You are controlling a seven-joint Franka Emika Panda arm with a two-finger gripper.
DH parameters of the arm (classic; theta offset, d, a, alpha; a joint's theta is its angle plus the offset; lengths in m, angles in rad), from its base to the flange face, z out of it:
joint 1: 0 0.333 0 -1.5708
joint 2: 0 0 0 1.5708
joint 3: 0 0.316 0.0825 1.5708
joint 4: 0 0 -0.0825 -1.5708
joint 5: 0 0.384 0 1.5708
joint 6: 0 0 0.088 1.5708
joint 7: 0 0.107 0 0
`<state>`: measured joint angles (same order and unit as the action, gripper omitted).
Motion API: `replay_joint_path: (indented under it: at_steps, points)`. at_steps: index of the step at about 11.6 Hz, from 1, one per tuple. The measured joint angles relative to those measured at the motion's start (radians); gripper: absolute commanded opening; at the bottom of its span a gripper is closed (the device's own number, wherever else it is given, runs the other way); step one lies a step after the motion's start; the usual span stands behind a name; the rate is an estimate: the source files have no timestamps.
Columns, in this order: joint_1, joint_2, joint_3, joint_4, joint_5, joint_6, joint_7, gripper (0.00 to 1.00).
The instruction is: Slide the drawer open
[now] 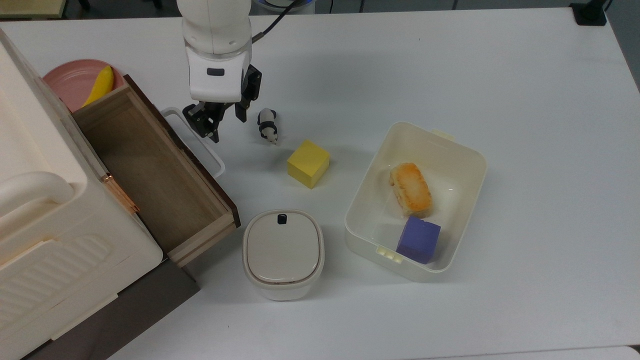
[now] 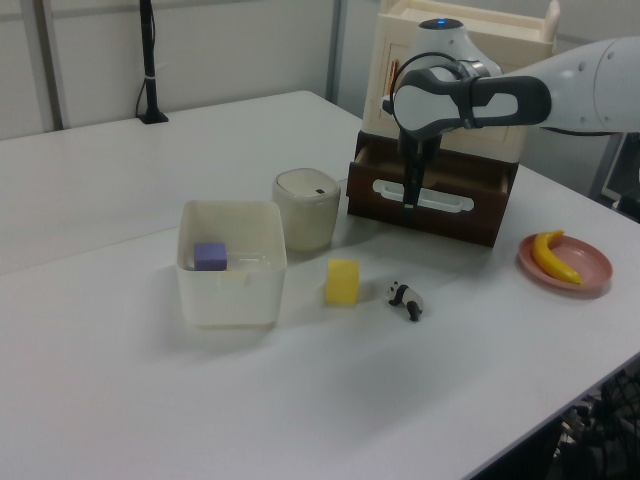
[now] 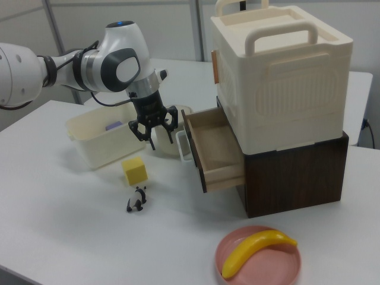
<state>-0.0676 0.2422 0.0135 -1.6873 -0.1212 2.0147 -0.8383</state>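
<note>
Your gripper [image 1: 224,121] [image 3: 152,129] [image 2: 409,205] hangs over the table [image 1: 450,65] with its fingers [image 1: 206,124] spread wide and nothing between them. In the top view, one finger sits just beside the handle [image 1: 196,140], toward the top view's right of its upper end, and I can't tell whether it touches the loop. The other finger lies nearer the panda [image 1: 268,126], which stands just off that fingertip on the top view's right.

The drawer [image 1: 150,170] [image 3: 214,148] [image 2: 432,190] is pulled well out of the cabinet [image 1: 45,210] [image 3: 279,89]. From the fingers it lies to the top view's left and below, its wooden inside bare. In the right view its dark front faces the gripper and the handle [image 3: 183,145] stands between the fingers and the drawer front. In the left view your fingers hang in front of the handle [image 2: 420,193].

The yellow block [image 1: 308,163] rests on the table past the panda, further to the top view's right of the fingers. The lidded pot [image 1: 283,252] stands well below the fingers in the top view, just beside the drawer's near corner. The bin [image 1: 440,150] sits well apart on the top view's right, holding a bread piece [image 1: 411,188] and a purple block [image 1: 419,239]. The banana [image 1: 98,87] lies on the pink plate [image 1: 70,80], on the far side of the drawer from the fingers, at the top view's left.
</note>
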Motion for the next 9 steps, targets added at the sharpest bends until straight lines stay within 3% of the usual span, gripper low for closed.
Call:
replay_joint_path:
  at_steps: [1,2,3,6,9]
  points:
    - [0.000,0.000,0.000,0.000,0.005,-0.005,0.002,0.38]
    - [0.000,0.000,0.000,0.001,0.006,-0.009,0.004,0.52]
    - [0.000,-0.001,0.000,0.003,0.008,-0.019,0.004,1.00]
    - [0.018,-0.032,0.004,0.022,0.048,-0.140,0.088,1.00]
    - [0.114,-0.127,0.015,0.040,0.054,-0.358,0.471,1.00]
